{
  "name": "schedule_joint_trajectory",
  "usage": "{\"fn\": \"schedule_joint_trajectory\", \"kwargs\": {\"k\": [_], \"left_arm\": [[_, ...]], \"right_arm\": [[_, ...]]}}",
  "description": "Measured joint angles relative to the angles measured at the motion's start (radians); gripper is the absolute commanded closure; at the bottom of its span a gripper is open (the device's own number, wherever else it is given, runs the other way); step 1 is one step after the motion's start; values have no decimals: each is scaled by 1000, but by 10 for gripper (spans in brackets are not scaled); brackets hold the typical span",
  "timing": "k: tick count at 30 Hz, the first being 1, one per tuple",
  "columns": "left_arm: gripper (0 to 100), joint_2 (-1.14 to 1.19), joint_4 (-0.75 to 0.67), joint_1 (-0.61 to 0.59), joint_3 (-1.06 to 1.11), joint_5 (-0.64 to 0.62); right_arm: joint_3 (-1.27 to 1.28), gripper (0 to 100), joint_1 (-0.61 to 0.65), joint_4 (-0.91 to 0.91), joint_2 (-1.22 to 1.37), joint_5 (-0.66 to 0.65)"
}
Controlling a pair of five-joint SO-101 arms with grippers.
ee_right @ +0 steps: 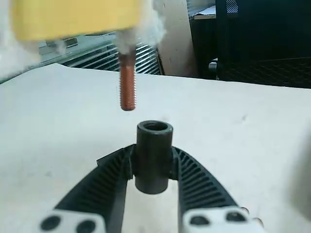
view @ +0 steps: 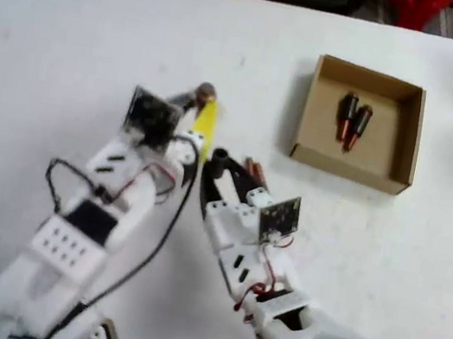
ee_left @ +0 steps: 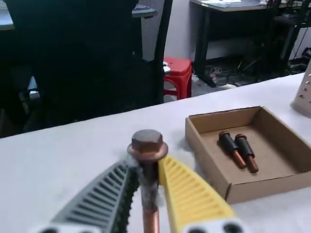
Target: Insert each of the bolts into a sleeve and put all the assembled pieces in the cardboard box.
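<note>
While the left end effector (ee_left: 146, 165) pinches a bolt (ee_left: 147, 143), the right end effector (ee_right: 153, 158) grips a sleeve (ee_right: 154, 136) beneath its tip, seemingly offset. At two o'clock from them, the cardboard box (view: 345, 167) holds two assembled pieces (view: 351, 119).

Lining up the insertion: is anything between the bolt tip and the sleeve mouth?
No. In the right wrist view the gap between bolt and sleeve is open air.

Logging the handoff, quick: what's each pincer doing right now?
Left pincer: closed on the bolt.
Right pincer: closed on the sleeve.
</note>
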State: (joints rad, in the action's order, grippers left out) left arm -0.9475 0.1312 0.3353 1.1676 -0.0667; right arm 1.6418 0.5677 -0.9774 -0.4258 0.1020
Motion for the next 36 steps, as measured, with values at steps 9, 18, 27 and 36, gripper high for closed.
{"fn": "schedule_joint_trajectory", "kwargs": {"k": [9, 18, 27, 36], "left_arm": [[977, -222, 163, 133, 0, 2], [977, -97, 77, 133, 0, 2], [977, 15, -11, 133, 0, 2], [977, 21, -15, 133, 0, 3]], "right_arm": [[0, 983, 0, 0, 0, 0], [0, 983, 0, 0, 0, 0], [0, 983, 0, 0, 2, 0], [0, 983, 2, 0, 2, 0]]}}
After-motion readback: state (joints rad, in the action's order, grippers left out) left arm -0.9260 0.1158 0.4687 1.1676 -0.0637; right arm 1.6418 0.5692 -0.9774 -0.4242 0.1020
